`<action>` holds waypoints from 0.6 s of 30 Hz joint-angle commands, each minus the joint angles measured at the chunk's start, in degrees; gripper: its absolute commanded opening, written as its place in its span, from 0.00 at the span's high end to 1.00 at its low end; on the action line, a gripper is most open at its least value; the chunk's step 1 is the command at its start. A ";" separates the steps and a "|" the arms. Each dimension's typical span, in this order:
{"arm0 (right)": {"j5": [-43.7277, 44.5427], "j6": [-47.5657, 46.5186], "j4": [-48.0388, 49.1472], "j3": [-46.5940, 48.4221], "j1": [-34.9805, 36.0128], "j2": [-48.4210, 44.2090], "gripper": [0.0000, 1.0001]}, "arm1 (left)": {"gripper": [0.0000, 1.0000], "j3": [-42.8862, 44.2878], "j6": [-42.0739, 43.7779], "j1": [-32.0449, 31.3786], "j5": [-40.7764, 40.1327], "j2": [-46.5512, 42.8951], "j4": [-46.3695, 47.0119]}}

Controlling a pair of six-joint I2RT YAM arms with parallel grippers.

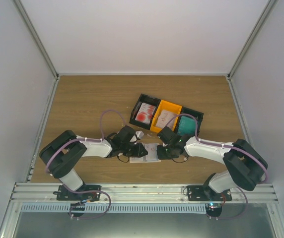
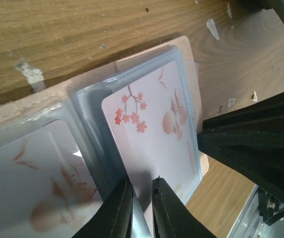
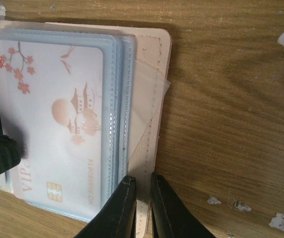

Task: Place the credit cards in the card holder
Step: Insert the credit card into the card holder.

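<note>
Lying open on the table (image 1: pixel 82 99), near middle, long axis left-right, between both arms: card holder (image 1: pixel 146 154), beige, clear sleeves, a blossom-print card (image 3: pixel 57 119) in its right sleeve; left fingers (image 2: pixel 116 214) parted around a sleeve edge, right fingers (image 3: pixel 123 210) on the right cover; bins (image 1: pixel 172 104) with further cards (image 1: pixel 143 116) just far-right, right arm nearer

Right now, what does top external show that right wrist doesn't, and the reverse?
Only top external: the left arm and right arm whole, plus a row of bins behind them, with a red-marked card in one black bin and a teal card in another.
Only right wrist: the print on the sleeved card (blossoms, pagoda, chip, "VIP"), and the right gripper pinching the holder's edge.
Both: the open card holder lying on the wooden table.
</note>
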 commanded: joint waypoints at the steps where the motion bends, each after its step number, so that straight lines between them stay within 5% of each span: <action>1: 0.31 -0.74 0.99 -0.40 0.45 0.68 0.89 | 0.85 1.53 2.74 -0.42 4.29 0.92 2.34; 9: 3.34 0.05 -0.89 0.09 0.47 -0.94 0.87 | 0.84 1.55 3.32 -0.49 3.34 0.57 -0.68; 18: 5.91 0.28 -2.76 1.55 0.41 -6.44 0.66 | 0.75 2.34 6.44 -0.58 -1.23 -4.29 -7.93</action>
